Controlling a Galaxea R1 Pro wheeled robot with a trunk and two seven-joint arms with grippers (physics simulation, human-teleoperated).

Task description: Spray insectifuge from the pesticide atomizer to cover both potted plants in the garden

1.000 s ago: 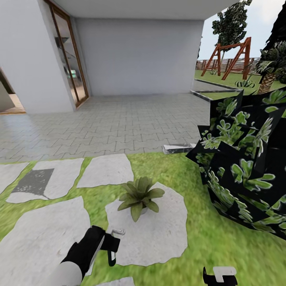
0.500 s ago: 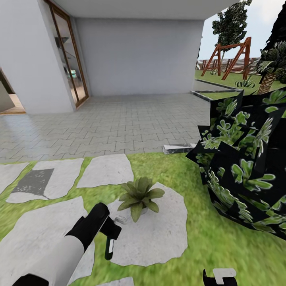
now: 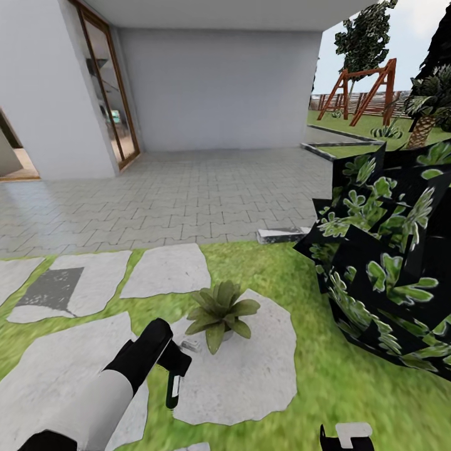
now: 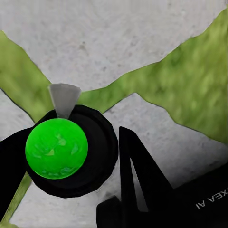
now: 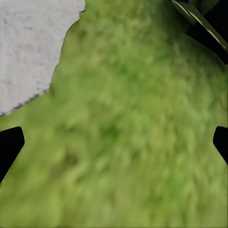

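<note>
The pesticide atomizer (image 3: 172,389) hangs with its dark green body downward, and my left gripper (image 3: 176,366) is shut on it. Its pale trigger head (image 3: 190,345) points at a potted plant (image 3: 218,309), a low green rosette standing on a grey stepping stone (image 3: 250,369) just ahead of the nozzle. In the left wrist view the atomizer (image 4: 56,148) shows end-on as a bright green disc in a black ring between black fingers (image 4: 140,178). My right gripper (image 3: 346,436) is low at the picture's front edge, open over grass (image 5: 123,142). The second potted plant is out of view.
A big black-backed leafy bush (image 3: 388,263) crowds the right side. Several more stepping stones (image 3: 166,269) lie in the lawn. Beyond them a paved patio (image 3: 188,200) runs to the house wall and a glass door (image 3: 109,100). A wooden swing frame (image 3: 366,91) stands far right.
A second ago my left arm carried the atomizer forward, bringing its nozzle close to the potted plant. Over the last half second it has held nearly still. The right gripper has not moved.
</note>
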